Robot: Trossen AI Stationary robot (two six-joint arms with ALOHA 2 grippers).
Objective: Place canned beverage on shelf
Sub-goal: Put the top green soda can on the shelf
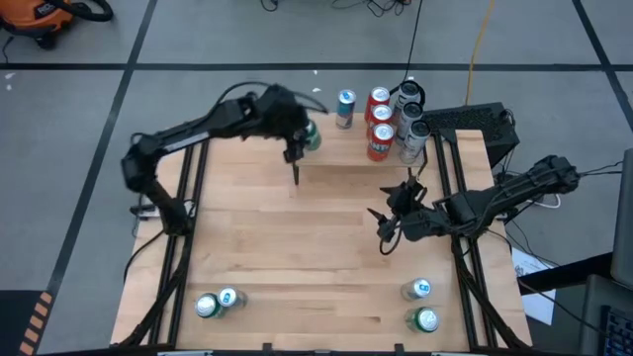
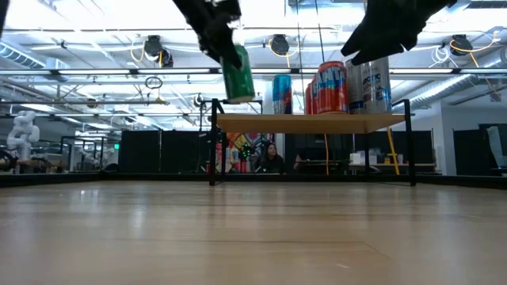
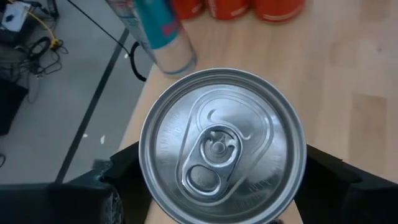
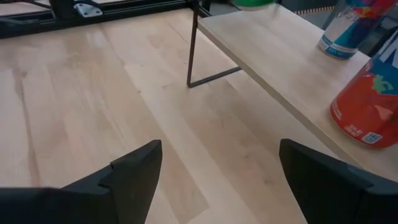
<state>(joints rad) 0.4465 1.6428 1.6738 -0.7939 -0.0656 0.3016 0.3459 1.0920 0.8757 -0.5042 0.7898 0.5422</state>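
A green can [image 2: 238,75] is held by my left gripper [image 1: 305,135], which is shut on it just above the left end of the shelf [image 2: 317,123]. The left wrist view looks down on the can's silver top [image 3: 222,146]. A blue can [image 1: 344,109], red cans [image 1: 380,138] and silver cans [image 1: 413,138] stand on their bases on the shelf [image 1: 336,158]. My right gripper [image 1: 391,222] is open and empty over the table, near the shelf's right part; in its own view [image 4: 217,180] it faces the shelf [image 4: 273,56]. My left gripper pinches the green can's side wall just below its top rim [image 3: 149,186] between its two fingers [image 3: 124,180], one on each side. The fingers come from above, slanting down. The can hangs almost upright, slightly tilted, its base [image 2: 242,98] clear of the shelf top.
Two cans [image 1: 218,302] stand at the table's near left and two cans [image 1: 421,305] at its near right. The shelf's thin black legs [image 4: 191,50] stand on the tabletop. The shelf's left half [image 1: 321,163] shows bare wood.
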